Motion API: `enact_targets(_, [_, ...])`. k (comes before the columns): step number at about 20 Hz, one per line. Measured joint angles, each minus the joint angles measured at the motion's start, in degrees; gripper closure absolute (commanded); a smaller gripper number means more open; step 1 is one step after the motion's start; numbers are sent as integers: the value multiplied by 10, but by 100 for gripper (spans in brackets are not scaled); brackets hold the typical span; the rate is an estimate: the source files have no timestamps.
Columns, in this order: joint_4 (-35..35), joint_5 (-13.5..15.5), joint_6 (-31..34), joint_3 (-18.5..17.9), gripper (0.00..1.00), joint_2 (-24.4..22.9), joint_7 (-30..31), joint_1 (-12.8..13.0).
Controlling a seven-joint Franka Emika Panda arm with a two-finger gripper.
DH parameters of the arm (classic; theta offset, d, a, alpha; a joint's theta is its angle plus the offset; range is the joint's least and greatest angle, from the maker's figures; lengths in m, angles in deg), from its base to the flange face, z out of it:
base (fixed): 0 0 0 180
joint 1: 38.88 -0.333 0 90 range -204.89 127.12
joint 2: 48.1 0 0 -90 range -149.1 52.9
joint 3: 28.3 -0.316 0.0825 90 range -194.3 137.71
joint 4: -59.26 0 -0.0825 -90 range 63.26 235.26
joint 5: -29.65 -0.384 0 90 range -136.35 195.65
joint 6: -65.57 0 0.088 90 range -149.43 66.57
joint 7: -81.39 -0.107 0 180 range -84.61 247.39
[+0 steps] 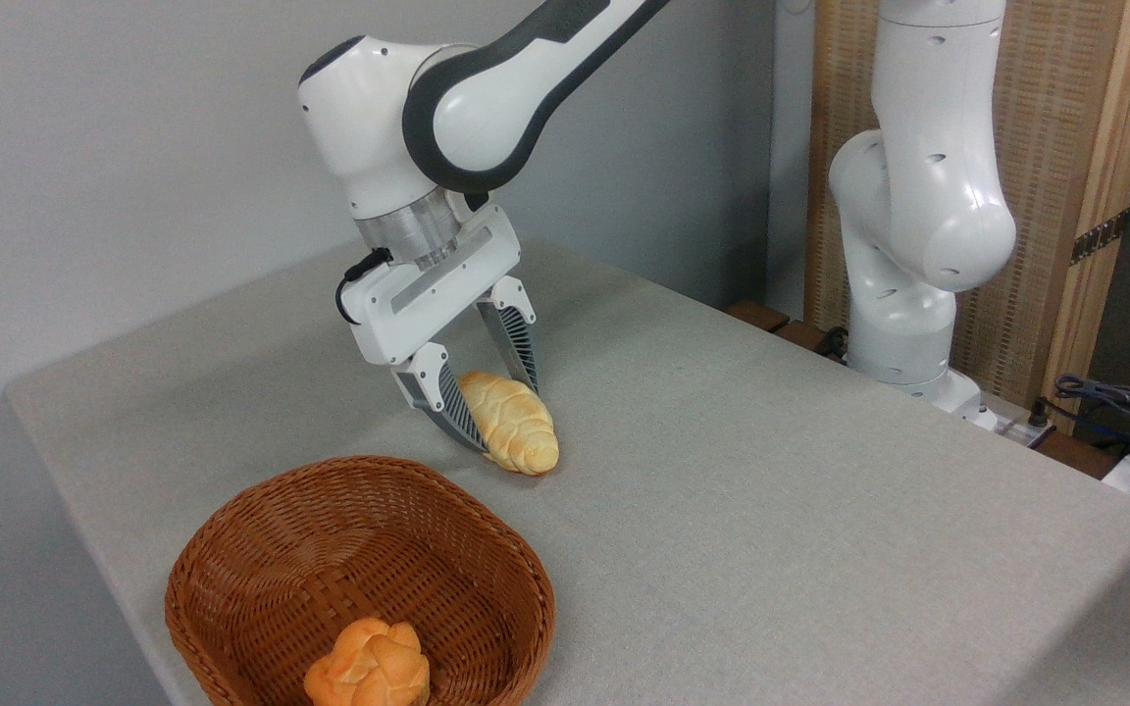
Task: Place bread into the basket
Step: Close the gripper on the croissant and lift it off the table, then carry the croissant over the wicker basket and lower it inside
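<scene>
Just beyond the basket [231,549] rim, the claw [501,417] straddles the bread [516,424], fingers open either side.

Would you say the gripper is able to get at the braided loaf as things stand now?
Probably yes: the gripper is open, its fingers either side of the bread on the table, with nothing else between them. The basket sits apart.

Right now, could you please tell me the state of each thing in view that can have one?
Braided loaf: lying on the table, outside the basket, between the jaws.
Gripper: lowered around the loaf, jaws either side; whether they are pressing it I cannot tell.
Basket: upright on the table, holding only the bun.
Orange knotted bun: resting inside the basket, near its front edge.
</scene>
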Motion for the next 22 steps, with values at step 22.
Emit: enact_targets(22, [-104, 0, 27, -69, 67, -38, 0, -6])
